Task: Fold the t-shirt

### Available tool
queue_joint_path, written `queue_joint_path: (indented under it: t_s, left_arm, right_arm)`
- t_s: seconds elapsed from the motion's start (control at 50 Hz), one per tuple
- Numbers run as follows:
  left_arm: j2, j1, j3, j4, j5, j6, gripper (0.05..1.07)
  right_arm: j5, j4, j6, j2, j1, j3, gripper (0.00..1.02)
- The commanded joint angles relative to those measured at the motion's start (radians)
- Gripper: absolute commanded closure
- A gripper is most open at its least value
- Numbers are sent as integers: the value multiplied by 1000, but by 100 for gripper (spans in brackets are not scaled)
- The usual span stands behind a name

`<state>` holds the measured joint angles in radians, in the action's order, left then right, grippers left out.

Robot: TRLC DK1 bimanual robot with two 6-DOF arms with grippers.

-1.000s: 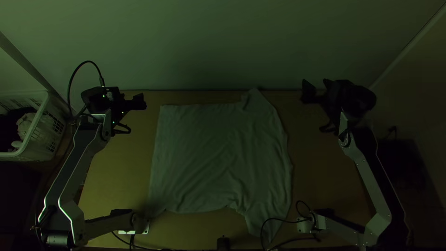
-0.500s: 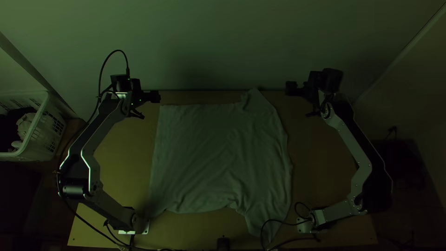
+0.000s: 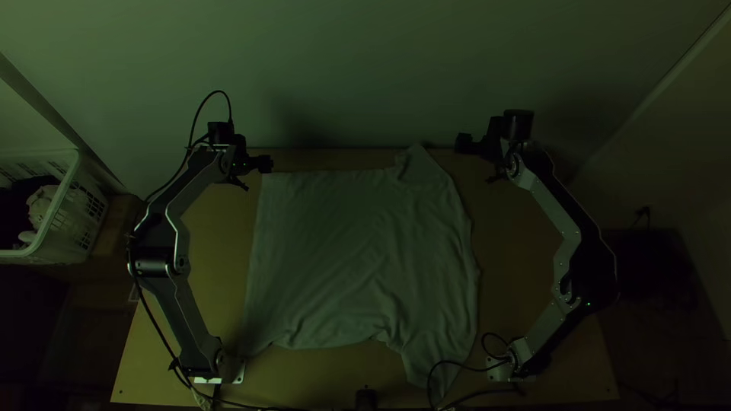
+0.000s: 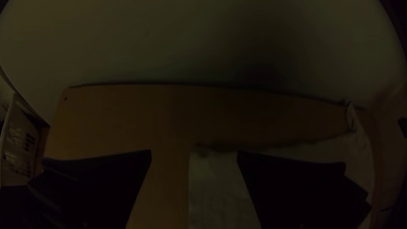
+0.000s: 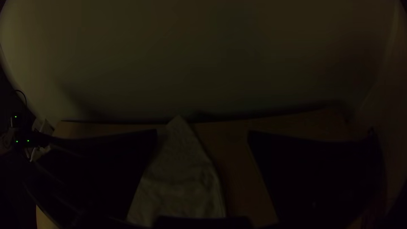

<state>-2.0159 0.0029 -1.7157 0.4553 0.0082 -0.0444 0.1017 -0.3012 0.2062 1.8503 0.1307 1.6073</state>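
Pale cloth, the t-shirt (image 3: 358, 251), lies spread on the table (image 3: 289, 373). Left gripper (image 3: 266, 163), near its far left corner, and right gripper (image 3: 462, 143), near its far right sleeve: jaws wide apart.

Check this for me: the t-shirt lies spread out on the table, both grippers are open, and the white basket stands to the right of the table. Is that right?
No, the white basket stands to the left of the table, as the top view shows. The t-shirt lies spread out there, and the left gripper and right gripper are open.
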Motion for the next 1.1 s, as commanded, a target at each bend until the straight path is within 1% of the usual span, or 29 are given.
queue_joint_path:
  t_s: [0.0, 0.1, 0.54, 0.56, 0.6, 0.64, 0.74, 0.76, 0.8, 0.84, 0.9, 0.96, 0.98, 1.08]
  left_arm:
    - [-70, 0, -61, 37, -33, -5, 10]
    - [-118, -6, -87, 49, -59, 14, 11]
    - [-238, -14, -174, 66, -60, 21, 11]
    - [-242, -17, -174, 66, -62, 21, 12]
    - [-248, -20, -173, 66, -63, 23, 17]
    - [-254, -24, -173, 68, -63, 28, 20]
    - [-259, -34, -171, 68, -65, 29, 21]
    - [-261, -35, -171, 68, -66, 29, 23]
    - [-261, -40, -170, 68, -70, 34, 30]
    - [-261, -46, -167, 68, -71, 35, 43]
    - [-259, -50, -165, 66, -71, 37, 69]
    - [-253, -52, -154, 52, -71, 38, 102]
    - [-248, -53, -151, 48, -71, 38, 105]
    - [-219, -55, -122, 23, -70, 31, 105]
  right_arm:
    - [0, -22, 33, 35, 6, 55, 4]
    - [0, -53, 45, 59, 6, 86, 4]
    - [-3, -84, 56, 130, 23, 149, 5]
    - [-2, -95, 59, 138, 23, 160, 5]
    - [-3, -119, 59, 156, 21, 183, 5]
    - [-3, -151, 61, 178, 21, 209, 5]
    - [-3, -214, 79, 227, 15, 263, 5]
    - [-3, -219, 82, 234, 15, 269, 5]
    - [-3, -220, 87, 247, 12, 276, 5]
    - [-3, -225, 90, 257, 12, 283, 5]
    - [-3, -239, 90, 276, 12, 295, 10]
    - [-3, -268, 96, 302, 12, 322, 14]
    - [-3, -282, 98, 313, 12, 335, 16]
    - [-3, -322, 98, 362, 12, 373, 16]
